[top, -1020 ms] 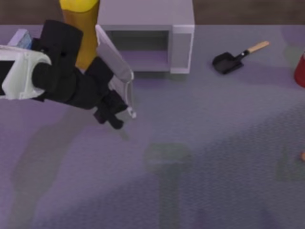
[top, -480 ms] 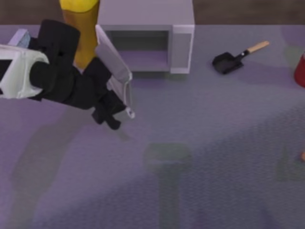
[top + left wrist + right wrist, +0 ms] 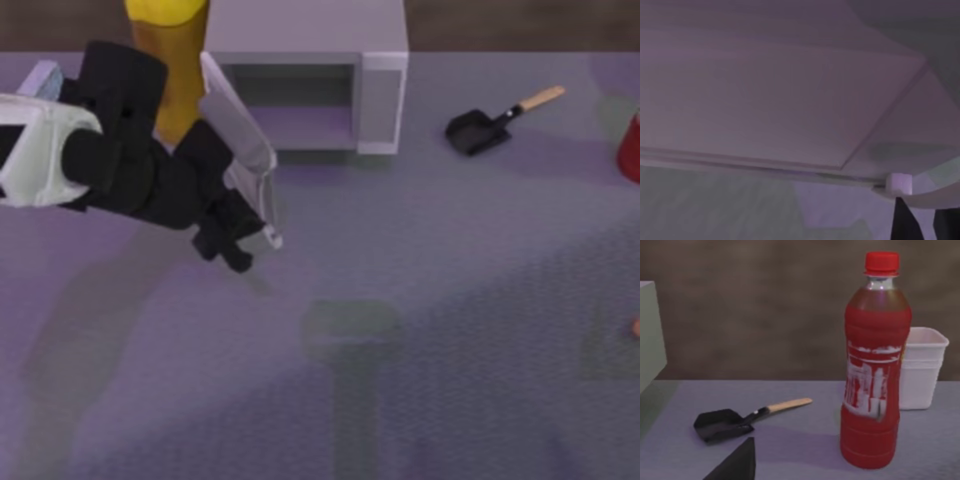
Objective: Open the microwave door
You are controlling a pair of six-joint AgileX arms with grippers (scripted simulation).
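The light grey microwave (image 3: 380, 40) stands at the table's back, its cavity showing. The microwave door (image 3: 235, 125) is swung out toward the front left, hinged at its left edge. My left gripper (image 3: 250, 240) is at the door's free end, shut on the pale handle (image 3: 268, 205). In the left wrist view the door panel (image 3: 765, 100) fills the picture, and dark fingers (image 3: 905, 222) sit on both sides of the curved handle (image 3: 925, 192). My right arm is out of the top view; a dark part of my right gripper (image 3: 737, 465) shows low in the right wrist view.
A tall yellow container (image 3: 170, 60) stands just left of the microwave, behind the left arm. A black scoop with a wooden handle (image 3: 480, 128) lies right of the microwave. A red bottle (image 3: 872, 365) and a white cup (image 3: 920, 367) stand at the right edge.
The left gripper and the door's free end have shifted slightly left, swinging the door a little wider. Almost nothing has moved in the last half second.
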